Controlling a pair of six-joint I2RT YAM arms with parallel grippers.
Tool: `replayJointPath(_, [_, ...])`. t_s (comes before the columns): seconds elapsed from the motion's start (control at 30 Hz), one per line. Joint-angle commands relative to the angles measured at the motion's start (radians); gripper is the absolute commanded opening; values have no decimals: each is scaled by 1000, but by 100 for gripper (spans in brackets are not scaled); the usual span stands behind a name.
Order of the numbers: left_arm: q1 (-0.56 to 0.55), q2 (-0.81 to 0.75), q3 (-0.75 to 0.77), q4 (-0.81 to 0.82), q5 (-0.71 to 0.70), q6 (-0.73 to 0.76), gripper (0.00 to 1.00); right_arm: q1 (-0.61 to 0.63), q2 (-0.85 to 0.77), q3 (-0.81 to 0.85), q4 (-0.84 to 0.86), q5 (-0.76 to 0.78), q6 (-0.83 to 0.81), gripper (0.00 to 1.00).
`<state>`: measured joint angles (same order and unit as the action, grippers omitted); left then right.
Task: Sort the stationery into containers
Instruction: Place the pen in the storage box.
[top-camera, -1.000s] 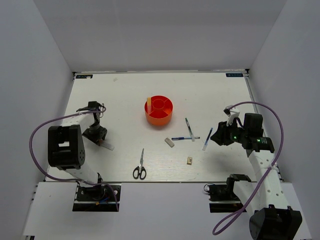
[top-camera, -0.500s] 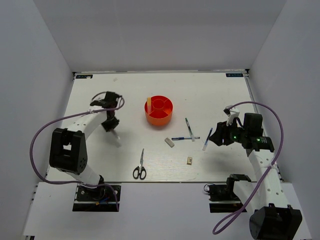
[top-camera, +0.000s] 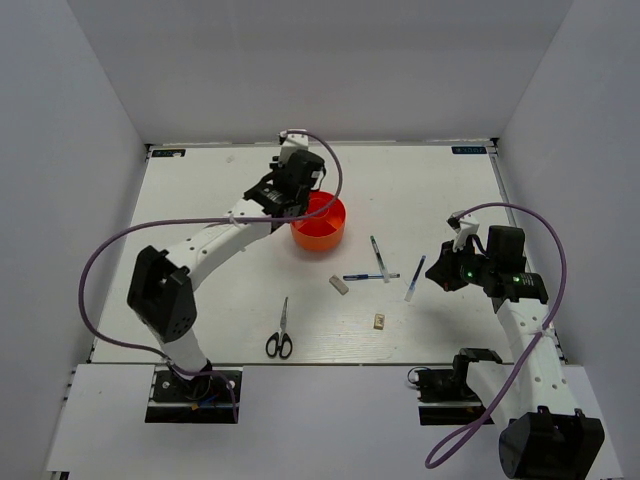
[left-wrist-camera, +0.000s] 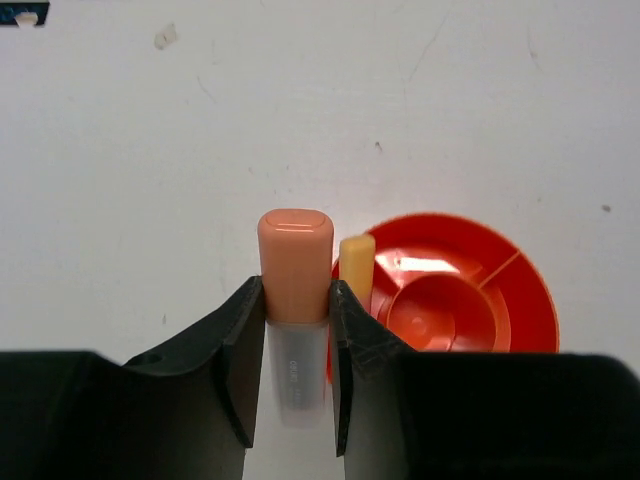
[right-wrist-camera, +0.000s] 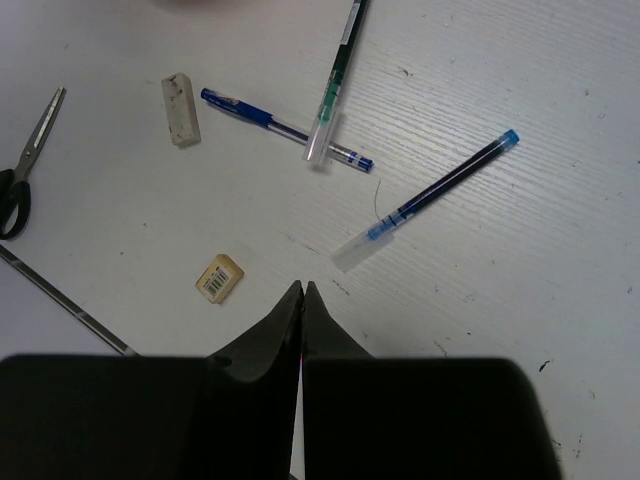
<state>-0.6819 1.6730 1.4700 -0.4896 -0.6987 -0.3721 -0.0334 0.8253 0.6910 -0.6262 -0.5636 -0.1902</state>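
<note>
My left gripper (left-wrist-camera: 297, 300) is shut on a peach-capped marker (left-wrist-camera: 296, 250) with a clear body and holds it at the left rim of the orange tub (left-wrist-camera: 470, 300). A yellow marker (left-wrist-camera: 356, 262) stands in the tub. In the top view the left gripper (top-camera: 290, 195) is over the tub's (top-camera: 325, 230) left edge. My right gripper (right-wrist-camera: 302, 290) is shut and empty above the table. Near it lie a beige cube (right-wrist-camera: 219, 277), a blue-tipped pen (right-wrist-camera: 430, 200), a blue pen (right-wrist-camera: 285, 130), a dark pen (right-wrist-camera: 335, 85), an eraser (right-wrist-camera: 180, 110) and scissors (right-wrist-camera: 25, 160).
In the top view the scissors (top-camera: 281, 330) lie near the table's front edge, with the eraser (top-camera: 339, 285) and cube (top-camera: 379, 321) to their right. White walls enclose the table on three sides. My right gripper (top-camera: 440, 278) is at the right side.
My left arm has swung from the left side of the table up to the orange tub, with the marker in its jaws. The right arm has not moved.
</note>
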Motion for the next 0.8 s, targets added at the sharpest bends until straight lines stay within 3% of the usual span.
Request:
replayJointPath(0.0, [-21,74,70,110,-143,131,0,-7,-14,18,30,1,3,0])
replayJointPath(0.17, [-48,145,82,220,-200,187,0,-5,-15,18,28,1,3,0])
replayJointPath(0.77, [-53,218,15,296,-220,105,0,-5,-5,16,29,-2,-3,0])
